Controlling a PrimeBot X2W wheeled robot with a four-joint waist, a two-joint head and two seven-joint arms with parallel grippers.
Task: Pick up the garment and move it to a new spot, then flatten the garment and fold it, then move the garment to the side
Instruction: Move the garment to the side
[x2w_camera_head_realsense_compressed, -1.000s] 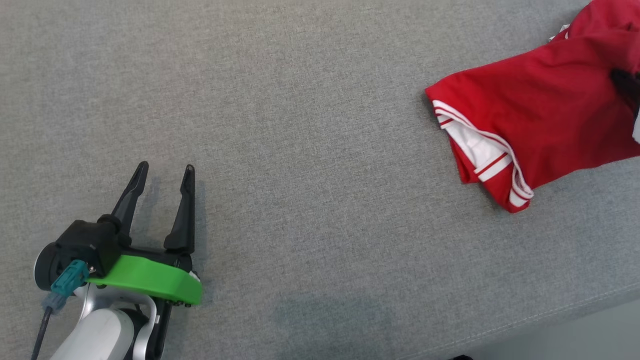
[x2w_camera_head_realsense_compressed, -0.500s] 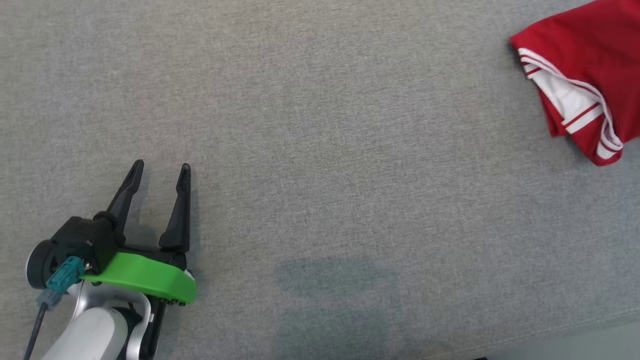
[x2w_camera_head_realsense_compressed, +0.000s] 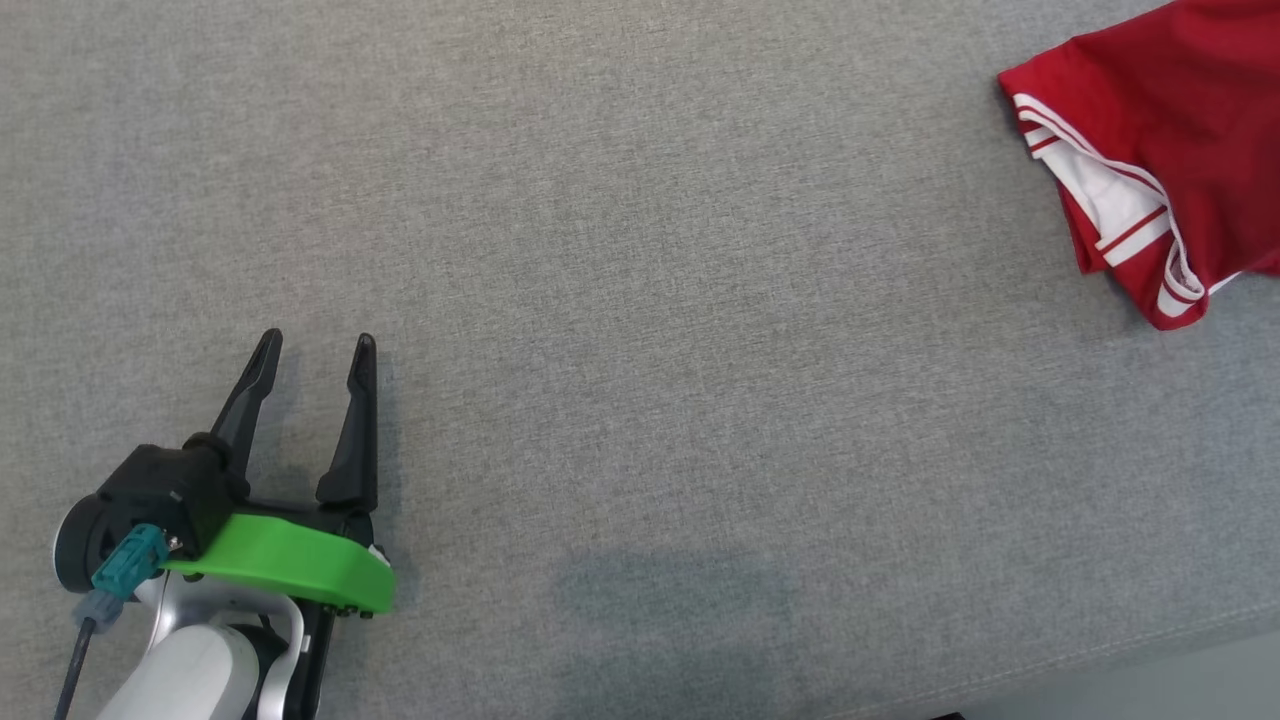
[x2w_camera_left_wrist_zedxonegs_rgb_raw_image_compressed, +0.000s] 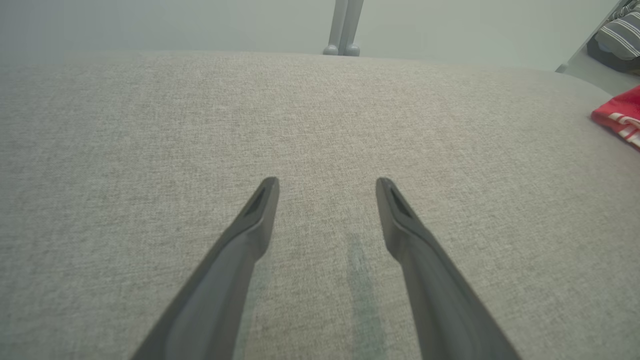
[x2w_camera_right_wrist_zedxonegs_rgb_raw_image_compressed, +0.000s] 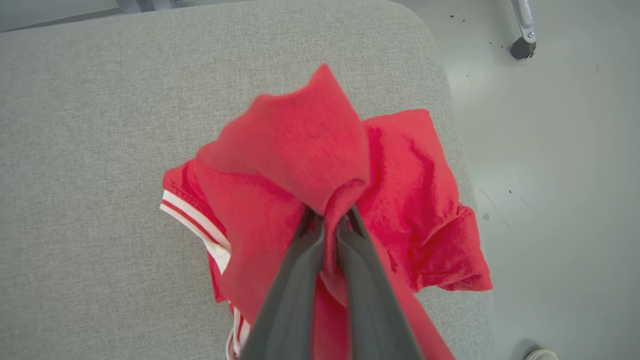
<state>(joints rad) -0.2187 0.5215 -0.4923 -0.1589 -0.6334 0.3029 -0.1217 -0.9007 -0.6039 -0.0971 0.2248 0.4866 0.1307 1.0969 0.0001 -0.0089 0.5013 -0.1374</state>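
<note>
Nearest the robot, by the near left part of the grey woven upholstered pad (x2w_camera_head_realsense_compressed: 640, 300), the left gripper (x2w_camera_head_realsense_compressed: 318, 340) hovers low over bare cloth. Its two long dark fingers are spread wide with nothing between them, and the left wrist view shows that same empty gap (x2w_camera_left_wrist_zedxonegs_rgb_raw_image_compressed: 327, 181).

Across the middle of the pad there is only bare grey weave.

At the pad's far right corner lies the red short-sleeved garment with white-striped cuffs (x2w_camera_head_realsense_compressed: 1180, 120). It is bunched in rumpled layers, and one lobe reaches the pad's rounded edge above the pale floor (x2w_camera_right_wrist_zedxonegs_rgb_raw_image_compressed: 550, 150). The right gripper (x2w_camera_right_wrist_zedxonegs_rgb_raw_image_compressed: 330, 215) is pressed together on a fold of it, pulling the red cloth (x2w_camera_right_wrist_zedxonegs_rgb_raw_image_compressed: 300, 145) up into a peak while the rest drapes onto the pad.

The step in hand looks like a carry of the garment. Because the cloth is rumpled rather than squared, I judge this to be the opening move to a new spot, though I am not sure.

The next move calls for keeping the pinch firm, then lowering the bundle and releasing it.
</note>
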